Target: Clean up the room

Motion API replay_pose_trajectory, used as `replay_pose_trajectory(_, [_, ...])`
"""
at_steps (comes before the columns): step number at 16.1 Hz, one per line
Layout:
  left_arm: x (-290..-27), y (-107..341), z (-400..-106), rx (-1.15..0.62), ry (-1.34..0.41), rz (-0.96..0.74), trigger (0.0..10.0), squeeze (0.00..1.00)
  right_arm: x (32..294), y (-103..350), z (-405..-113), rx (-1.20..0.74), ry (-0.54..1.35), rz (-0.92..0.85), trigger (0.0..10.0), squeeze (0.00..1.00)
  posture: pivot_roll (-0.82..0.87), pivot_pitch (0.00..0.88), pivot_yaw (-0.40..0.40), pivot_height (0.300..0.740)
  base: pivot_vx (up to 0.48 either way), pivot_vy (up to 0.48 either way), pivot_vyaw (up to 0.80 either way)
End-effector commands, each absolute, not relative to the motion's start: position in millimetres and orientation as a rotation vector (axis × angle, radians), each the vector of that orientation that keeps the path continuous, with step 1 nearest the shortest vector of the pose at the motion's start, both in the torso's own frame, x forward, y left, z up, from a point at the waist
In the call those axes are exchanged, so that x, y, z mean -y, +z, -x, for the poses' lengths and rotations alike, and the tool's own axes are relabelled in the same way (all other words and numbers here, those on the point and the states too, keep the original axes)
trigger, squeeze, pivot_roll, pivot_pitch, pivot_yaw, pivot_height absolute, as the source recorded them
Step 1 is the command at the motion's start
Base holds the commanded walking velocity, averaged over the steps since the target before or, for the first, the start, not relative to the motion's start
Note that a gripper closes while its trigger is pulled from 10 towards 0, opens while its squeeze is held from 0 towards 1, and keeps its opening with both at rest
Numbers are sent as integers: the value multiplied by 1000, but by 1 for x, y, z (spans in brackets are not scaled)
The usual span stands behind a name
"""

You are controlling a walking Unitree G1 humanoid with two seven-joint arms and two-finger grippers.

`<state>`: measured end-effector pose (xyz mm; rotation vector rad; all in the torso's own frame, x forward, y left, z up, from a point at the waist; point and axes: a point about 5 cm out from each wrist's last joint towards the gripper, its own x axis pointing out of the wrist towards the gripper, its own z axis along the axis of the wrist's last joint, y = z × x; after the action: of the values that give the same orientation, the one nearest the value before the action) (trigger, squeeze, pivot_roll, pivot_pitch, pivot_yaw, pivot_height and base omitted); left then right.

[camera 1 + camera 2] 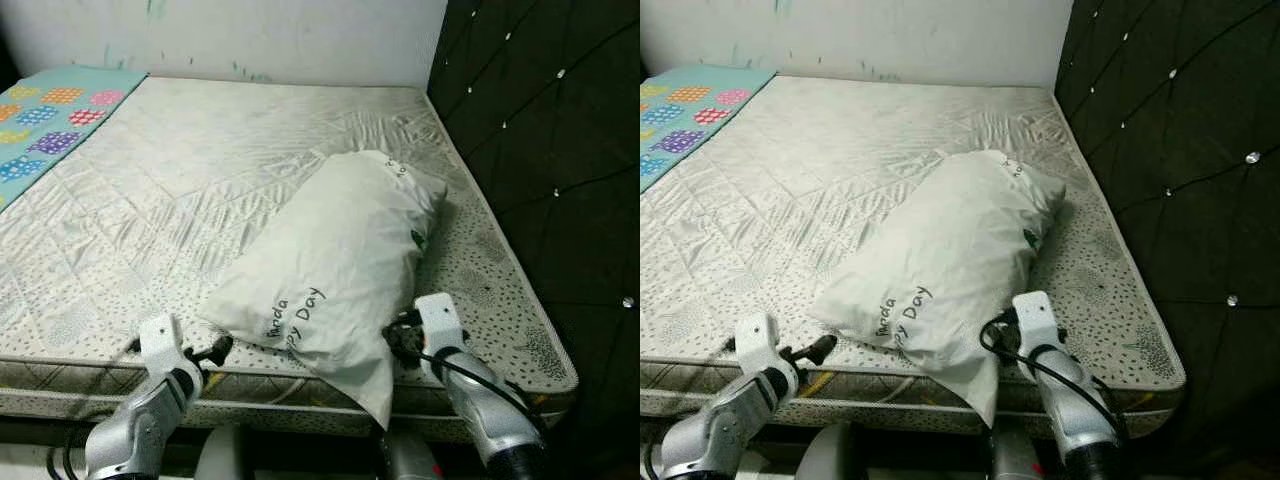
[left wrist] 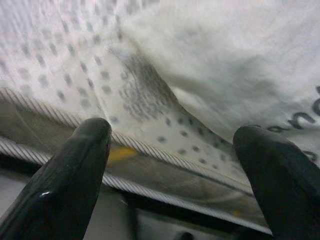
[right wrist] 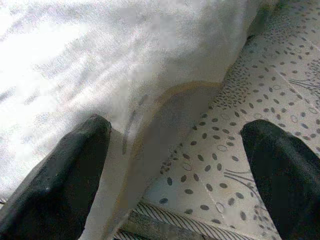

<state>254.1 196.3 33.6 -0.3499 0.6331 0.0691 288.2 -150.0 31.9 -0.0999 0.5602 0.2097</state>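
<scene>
1. The pillow is lying slantwise on the mattress, its long axis running from the near edge up toward the dark headboard, one corner drooping over the edge
2. The right gripper is sitting just beside that near end, fingers spread apart, holding nothing, one finger against the cloth
3. The left gripper is hovering, fingers apart, at the near-left corner; both are flanking the pillow, the right looking closer
</scene>
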Motion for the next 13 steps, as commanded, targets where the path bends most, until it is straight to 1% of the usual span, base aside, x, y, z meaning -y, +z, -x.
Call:
replay_pose_trajectory(1, [-193,41,-261,-580,37,274,10000,0,135,30,-294,-613,229,11,10000,0,-114,0,-3,617,0,0,0])
replay_pose_trajectory(2, [-192,42,-262,-572,32,276,10000,0,129,25,-293,-660,247,-25,10000,0,-106,0,-5,617,0,0,0])
replay_pose_trajectory(4, [-192,48,-264,-533,21,237,10000,0,118,16,-290,-768,277,-149,10000,0,-97,0,-9,617,0,0,0])
replay_pose_trajectory(5, [-193,51,-263,-505,22,207,10000,0,114,19,-293,-769,298,-214,10000,0,-85,0,-13,617,0,0,0])
replay_pose_trajectory(7, [-202,54,-259,-440,70,158,10000,0,116,30,-306,-718,302,-326,10000,0,-79,0,-16,617,0,0,0])
replay_pose_trajectory(9, [-203,49,-251,-446,108,142,10000,0,119,34,-313,-723,285,-431,10000,0,-79,0,-16,617,0,0,0])
replay_pose_trajectory(11, [-202,46,-248,-449,112,128,10000,0,111,35,-313,-728,299,-493,10000,0,-73,0,-13,617,0,0,0])
replay_pose_trajectory(13, [-200,47,-249,-441,102,122,10000,0,100,29,-309,-736,295,-477,10000,0,-71,0,-12,617,0,0,0])
